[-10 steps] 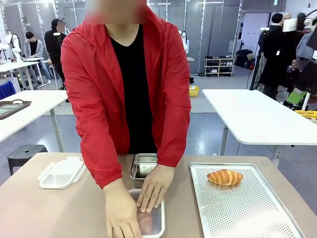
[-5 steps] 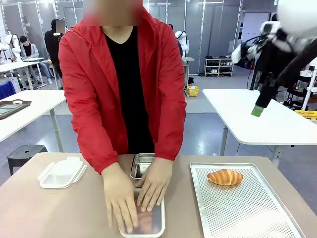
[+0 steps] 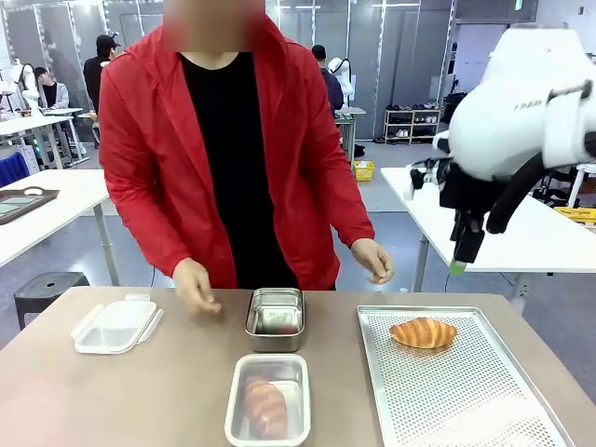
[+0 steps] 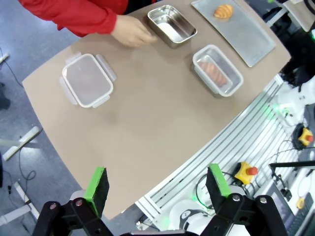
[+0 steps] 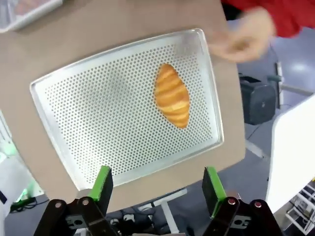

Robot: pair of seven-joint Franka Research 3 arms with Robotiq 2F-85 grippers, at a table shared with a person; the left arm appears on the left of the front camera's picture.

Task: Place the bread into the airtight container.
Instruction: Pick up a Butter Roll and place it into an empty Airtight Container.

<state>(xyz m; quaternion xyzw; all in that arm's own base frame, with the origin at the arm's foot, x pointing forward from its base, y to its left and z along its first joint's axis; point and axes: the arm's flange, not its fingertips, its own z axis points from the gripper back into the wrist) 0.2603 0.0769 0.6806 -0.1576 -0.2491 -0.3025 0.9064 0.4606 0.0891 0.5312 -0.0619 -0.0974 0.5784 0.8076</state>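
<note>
The bread, a golden croissant [image 3: 423, 332] [image 5: 173, 95] [image 4: 223, 10], lies on the far part of a perforated metal tray [image 3: 466, 400] [image 5: 98, 118] at the table's right. A clear plastic container [image 3: 268, 411] [image 4: 218, 70] at the front middle holds a pinkish-brown roll. A clear lid with snap flaps [image 3: 115, 325] [image 4: 87, 80] lies at the left, off the container. My right gripper [image 3: 458, 265] [image 5: 157, 183] hangs open high over the tray, holding nothing. Well above the table's near edge, my left gripper [image 4: 157, 184] is open with nothing in it.
A steel pan [image 3: 275, 318] [image 4: 172, 24] stands mid-table behind the clear container. The person in a red jacket stands at the far side, one hand [image 3: 196, 288] just above the table left of the pan, the other hand [image 3: 374, 260] raised near the tray's far left corner.
The person has lifted both hands off the front clear container and straightened up. My right arm has swung down from the upper right toward the tray.
</note>
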